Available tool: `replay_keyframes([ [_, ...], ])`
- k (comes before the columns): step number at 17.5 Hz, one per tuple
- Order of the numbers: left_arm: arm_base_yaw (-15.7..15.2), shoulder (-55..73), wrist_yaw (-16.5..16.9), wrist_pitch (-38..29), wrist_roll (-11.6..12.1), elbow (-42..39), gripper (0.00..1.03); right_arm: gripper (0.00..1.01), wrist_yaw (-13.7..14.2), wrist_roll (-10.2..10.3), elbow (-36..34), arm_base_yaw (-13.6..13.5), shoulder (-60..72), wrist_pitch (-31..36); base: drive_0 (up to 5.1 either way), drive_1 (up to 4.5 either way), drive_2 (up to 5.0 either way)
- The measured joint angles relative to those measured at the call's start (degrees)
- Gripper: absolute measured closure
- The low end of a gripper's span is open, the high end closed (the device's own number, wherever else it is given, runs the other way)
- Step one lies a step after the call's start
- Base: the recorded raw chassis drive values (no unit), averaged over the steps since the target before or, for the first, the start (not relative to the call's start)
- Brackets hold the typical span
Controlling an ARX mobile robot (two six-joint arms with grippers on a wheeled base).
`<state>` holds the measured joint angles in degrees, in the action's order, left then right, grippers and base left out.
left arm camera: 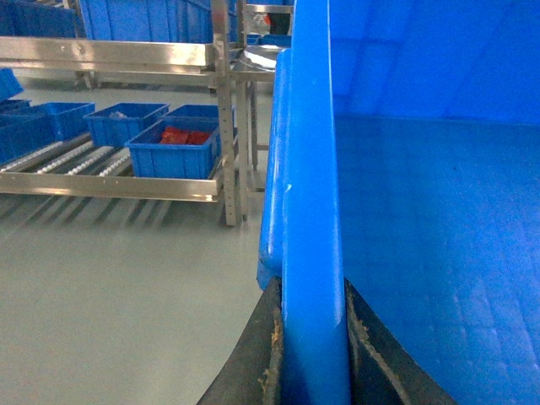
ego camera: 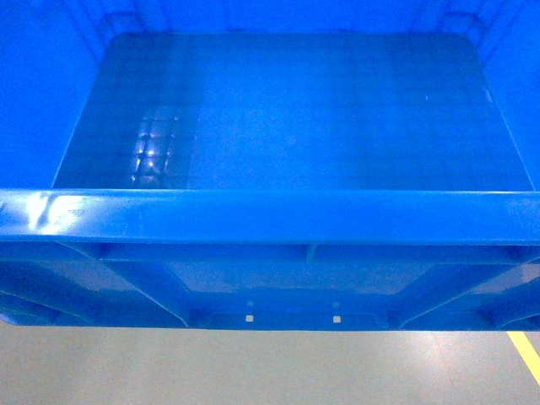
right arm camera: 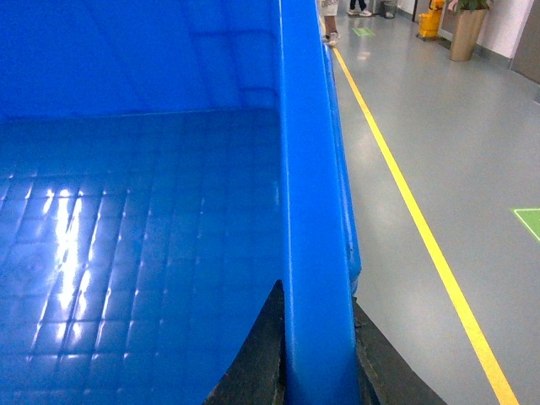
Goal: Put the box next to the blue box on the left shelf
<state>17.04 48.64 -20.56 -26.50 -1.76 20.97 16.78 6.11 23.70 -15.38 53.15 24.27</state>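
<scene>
Black rubbery fingers (left arm camera: pixel 253 371) of the left gripper (left arm camera: pixel 312 371) sit at the bottom of the left wrist view, one on each side of the thick smooth rim of the large open-topped bright blue plastic crate (ego camera: pixel 278 126), closed on it with the wall pinched between them; the right gripper (right arm camera: pixel 316 363) clamps the opposite rim the same way. So the crate hangs between the two arms, off the grey floor (ego camera: pixel 253 371), filling the head view with its faintly grid-textured bottom bare and two small square holes low on the near ribbed wall. It looks stiff and, being empty, probably not heavy for its bulk, though the glossy plastic is likely slippery (the pads have only a narrow edge to bite). The rims of the two side walls seem the sensible hold, taken evenly so the load does not tilt or twist. Beyond the left wall stands a metal roller shelf (left arm camera: pixel 118 181) carrying smaller blue plastic bins (left arm camera: pixel 173 148), one with red contents; which is the target neighbour I cannot tell. A yellow floor line (right arm camera: pixel 422 228) runs along the right side.
</scene>
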Motion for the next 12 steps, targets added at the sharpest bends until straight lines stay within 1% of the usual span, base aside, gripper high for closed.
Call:
replay_keyframes([
  [12, 0.0, 0.0, 0.0, 0.1, 0.0, 0.0, 0.92, 0.93, 0.0, 0.0, 0.0, 0.0, 0.0, -0.2, 0.0, 4.10, -4.2],
])
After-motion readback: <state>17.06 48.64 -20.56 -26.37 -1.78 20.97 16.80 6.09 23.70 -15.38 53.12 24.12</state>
